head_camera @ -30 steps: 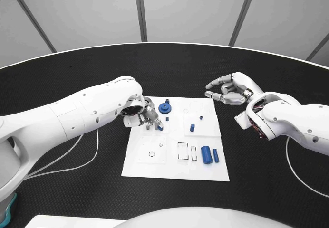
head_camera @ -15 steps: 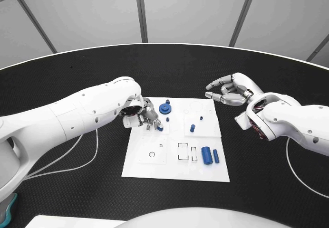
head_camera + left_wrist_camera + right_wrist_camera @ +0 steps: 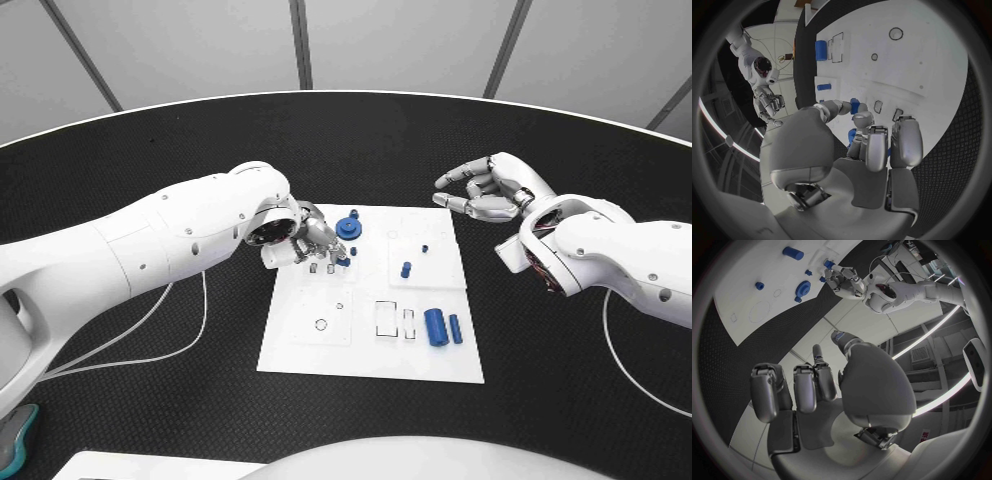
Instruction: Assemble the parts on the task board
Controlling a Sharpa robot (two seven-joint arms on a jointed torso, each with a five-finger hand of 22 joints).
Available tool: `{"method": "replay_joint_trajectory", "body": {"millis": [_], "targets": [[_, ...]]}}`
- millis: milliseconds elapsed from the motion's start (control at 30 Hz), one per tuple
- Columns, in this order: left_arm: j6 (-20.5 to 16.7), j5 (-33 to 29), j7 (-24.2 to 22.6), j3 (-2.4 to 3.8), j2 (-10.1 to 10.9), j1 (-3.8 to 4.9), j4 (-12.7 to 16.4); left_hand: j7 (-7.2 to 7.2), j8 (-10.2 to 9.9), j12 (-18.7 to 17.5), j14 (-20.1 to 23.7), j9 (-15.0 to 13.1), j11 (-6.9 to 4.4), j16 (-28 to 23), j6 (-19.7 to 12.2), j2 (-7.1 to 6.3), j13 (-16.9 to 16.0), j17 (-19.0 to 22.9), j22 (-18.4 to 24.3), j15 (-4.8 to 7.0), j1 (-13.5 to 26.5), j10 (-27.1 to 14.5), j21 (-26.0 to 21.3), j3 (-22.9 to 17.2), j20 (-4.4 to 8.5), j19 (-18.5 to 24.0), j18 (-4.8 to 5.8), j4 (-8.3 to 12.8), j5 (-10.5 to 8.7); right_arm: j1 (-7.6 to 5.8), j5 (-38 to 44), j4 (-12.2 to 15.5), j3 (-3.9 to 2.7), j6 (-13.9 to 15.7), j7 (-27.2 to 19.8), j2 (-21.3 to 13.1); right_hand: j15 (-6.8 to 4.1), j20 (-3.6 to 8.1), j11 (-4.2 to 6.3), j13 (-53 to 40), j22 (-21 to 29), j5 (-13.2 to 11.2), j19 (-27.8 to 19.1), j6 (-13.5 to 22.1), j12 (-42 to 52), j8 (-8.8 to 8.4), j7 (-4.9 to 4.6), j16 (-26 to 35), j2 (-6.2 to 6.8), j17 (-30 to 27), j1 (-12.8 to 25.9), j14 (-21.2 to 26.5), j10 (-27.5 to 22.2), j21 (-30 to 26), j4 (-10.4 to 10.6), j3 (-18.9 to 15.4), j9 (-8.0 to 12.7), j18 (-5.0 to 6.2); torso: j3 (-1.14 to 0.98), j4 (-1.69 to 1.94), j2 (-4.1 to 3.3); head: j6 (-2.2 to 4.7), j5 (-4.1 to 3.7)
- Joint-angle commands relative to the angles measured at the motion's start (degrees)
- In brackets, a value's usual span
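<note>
Left hand [image 3: 307,243] over white task board [image 3: 346,352]

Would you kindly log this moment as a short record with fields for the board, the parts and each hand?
board: white task board lies flat mid-table
left hand: left hand over the board's far left corner, fingers down at a small blue part; whether it grips the part cannot be told
right hand: right hand raised off the board's far right corner, fingers curled, holding nothing
loose parts: blue round part near the left hand; two blue cylinders lying side by side at the near right
</note>
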State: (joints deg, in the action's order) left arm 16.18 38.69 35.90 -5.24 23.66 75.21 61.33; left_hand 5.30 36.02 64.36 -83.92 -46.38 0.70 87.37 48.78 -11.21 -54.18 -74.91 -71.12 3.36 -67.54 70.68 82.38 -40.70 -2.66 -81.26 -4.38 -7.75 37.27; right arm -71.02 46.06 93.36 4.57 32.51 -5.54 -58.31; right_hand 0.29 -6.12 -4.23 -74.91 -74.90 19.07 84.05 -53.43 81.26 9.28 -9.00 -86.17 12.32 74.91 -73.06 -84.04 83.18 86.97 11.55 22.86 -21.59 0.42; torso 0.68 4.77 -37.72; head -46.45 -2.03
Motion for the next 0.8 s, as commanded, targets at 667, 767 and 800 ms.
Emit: {"method": "replay_joint_trajectory", "body": {"millis": [667,767,800], "targets": [[-0.7,0.8,-0.6,-0.08,2.6,0.00,1.6,-1.38,0.4,1.5,-4.4,-1.1,-1.33,-0.3,2.6,-0.30,-1.8,-8.9,-0.1,0.83,1.7,3.0,0.3,-4.9,0.63,0.0,0.55,7.0,4.37,0.01,0.0,-0.2,0.01,-0.1,0.1,0.0,-0.47,0.23,0.12,-8.3,-8.1,0.2,2.4,0.1,0.1,0.31,-0.03,0.1,-0.34,8.3,-0.2,-4.2,0.2,-0.2,0.2,0.0,-0.1,1.05,0.08,0.02,-0.11,-0.06,0.41],[-1.3,2.1,-0.9,-0.09,3.0,0.00,2.1,-1.45,0.4,1.7,-4.4,-1.2,-1.39,-0.3,2.7,-0.35,-2.0,-8.9,-0.1,0.88,1.7,3.1,0.3,-4.8,0.66,0.0,0.55,7.2,4.65,0.01,0.0,-0.2,0.01,0.0,0.1,0.0,-0.47,0.23,0.12,-8.3,-8.1,0.2,2.4,0.1,0.1,0.31,-0.03,0.1,-0.34,8.3,-0.2,-4.2,0.2,-0.2,0.2,0.0,-0.1,1.05,0.11,0.06,-0.08,-0.11,0.43],[-1.7,2.7,-1.0,-0.09,3.2,0.00,2.4,-1.45,0.4,1.7,-4.4,-1.2,-1.39,-0.3,2.7,-0.35,-2.0,-8.9,-0.1,0.88,1.7,3.1,0.3,-4.8,0.66,0.0,0.55,7.2,4.65,0.01,0.0,-0.2,0.01,0.0,0.1,-0.1,-0.47,0.23,0.12,-8.3,-8.1,0.2,2.4,0.1,0.1,0.31,-0.03,0.1,-0.34,8.3,-0.2,-4.2,0.2,-0.2,0.2,0.0,-0.1,1.05,0.10,0.04,-0.07,-0.11,0.45]]}}
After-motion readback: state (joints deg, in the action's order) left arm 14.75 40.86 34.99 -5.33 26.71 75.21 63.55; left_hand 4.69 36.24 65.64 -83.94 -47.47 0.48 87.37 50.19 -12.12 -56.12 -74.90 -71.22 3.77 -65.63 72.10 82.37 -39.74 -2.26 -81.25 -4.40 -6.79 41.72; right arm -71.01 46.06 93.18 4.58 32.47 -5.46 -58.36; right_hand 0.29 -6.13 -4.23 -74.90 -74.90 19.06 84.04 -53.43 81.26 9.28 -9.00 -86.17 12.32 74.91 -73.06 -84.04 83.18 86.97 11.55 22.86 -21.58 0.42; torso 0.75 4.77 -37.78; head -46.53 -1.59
